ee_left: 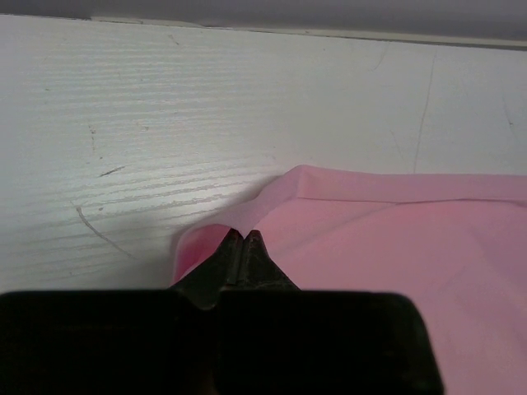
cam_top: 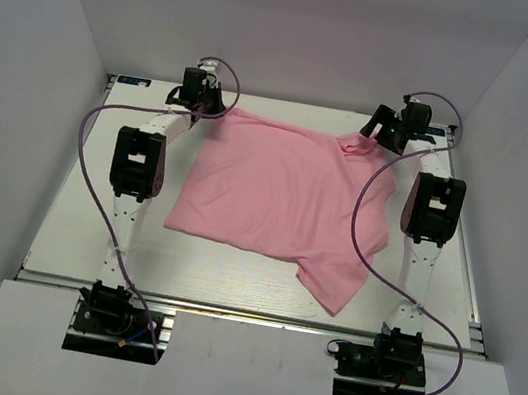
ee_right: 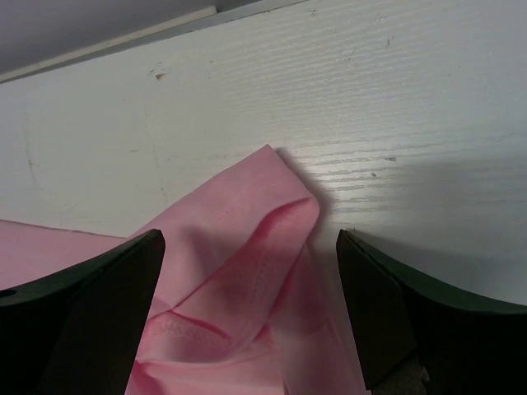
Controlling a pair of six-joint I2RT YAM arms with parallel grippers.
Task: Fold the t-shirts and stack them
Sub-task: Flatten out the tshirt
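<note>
A light pink t-shirt (cam_top: 275, 194) lies spread on the white table (cam_top: 88, 219), one sleeve reaching toward the near right. My left gripper (cam_top: 201, 106) is at the shirt's far left corner. In the left wrist view this gripper (ee_left: 243, 235) is shut on the t-shirt (ee_left: 395, 255), whose fabric edge is pinched at the tips. My right gripper (cam_top: 381, 136) hangs over the far right corner. In the right wrist view this gripper (ee_right: 247, 243) is open, its fingers (ee_right: 123, 280) either side of a bunched, hemmed fold of the t-shirt (ee_right: 247, 239).
White walls (cam_top: 52, 71) close in the table on the left, back and right. Both grippers are near the back wall (ee_right: 82, 25). Purple cables (cam_top: 87, 133) loop beside each arm. Bare tabletop (ee_left: 165, 123) shows around the shirt.
</note>
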